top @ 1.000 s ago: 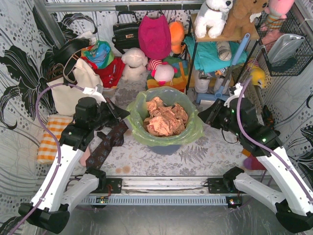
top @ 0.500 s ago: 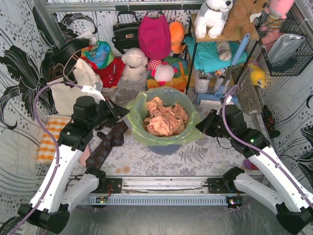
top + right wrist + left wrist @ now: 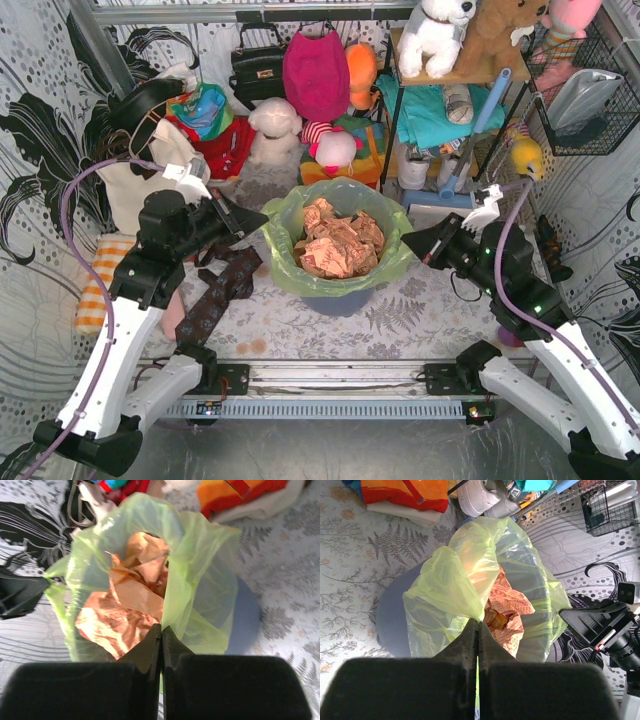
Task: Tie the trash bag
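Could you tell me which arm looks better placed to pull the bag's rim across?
Probably left. Both end effectors are shut on the rim of the trash bag, but the left end effector has film drawn to a point at its tip; the hold of the right end effector looks less sure.

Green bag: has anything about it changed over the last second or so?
The left hand moved slightly towards the far side, lifting the bag's left rim with it. The right hand dipped towards the near side, then came back to the right rim. Both are shut on the rim. The bin and paper stayed put.
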`<control>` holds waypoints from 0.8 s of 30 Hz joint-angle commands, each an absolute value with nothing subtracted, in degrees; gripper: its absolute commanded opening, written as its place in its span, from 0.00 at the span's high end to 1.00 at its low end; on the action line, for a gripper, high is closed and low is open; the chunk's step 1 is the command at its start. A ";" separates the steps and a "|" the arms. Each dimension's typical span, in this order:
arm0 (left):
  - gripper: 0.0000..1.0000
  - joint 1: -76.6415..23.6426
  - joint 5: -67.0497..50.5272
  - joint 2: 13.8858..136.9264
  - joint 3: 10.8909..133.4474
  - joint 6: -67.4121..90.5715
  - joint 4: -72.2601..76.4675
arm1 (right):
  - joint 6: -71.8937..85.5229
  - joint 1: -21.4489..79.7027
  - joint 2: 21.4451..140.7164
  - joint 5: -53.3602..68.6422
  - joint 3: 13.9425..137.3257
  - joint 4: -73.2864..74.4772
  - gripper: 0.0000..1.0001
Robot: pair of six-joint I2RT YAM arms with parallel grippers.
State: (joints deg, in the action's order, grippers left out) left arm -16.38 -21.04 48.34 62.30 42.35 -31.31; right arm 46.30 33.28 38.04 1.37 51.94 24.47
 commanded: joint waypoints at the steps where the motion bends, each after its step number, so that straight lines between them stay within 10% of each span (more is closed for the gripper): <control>1: 1.00 -16.16 -23.69 49.06 64.36 43.52 -26.41 | 47.36 33.05 37.15 3.94 52.62 13.45 1.00; 24: 1.00 -16.15 -33.05 53.38 66.56 49.53 -10.55 | 48.50 33.05 49.88 14.38 56.48 -11.36 1.00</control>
State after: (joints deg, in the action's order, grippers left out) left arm -16.38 -30.52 52.16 63.33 49.21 -17.10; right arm 48.47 33.30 48.82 12.60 52.69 -4.40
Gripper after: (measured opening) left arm 0.008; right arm 0.002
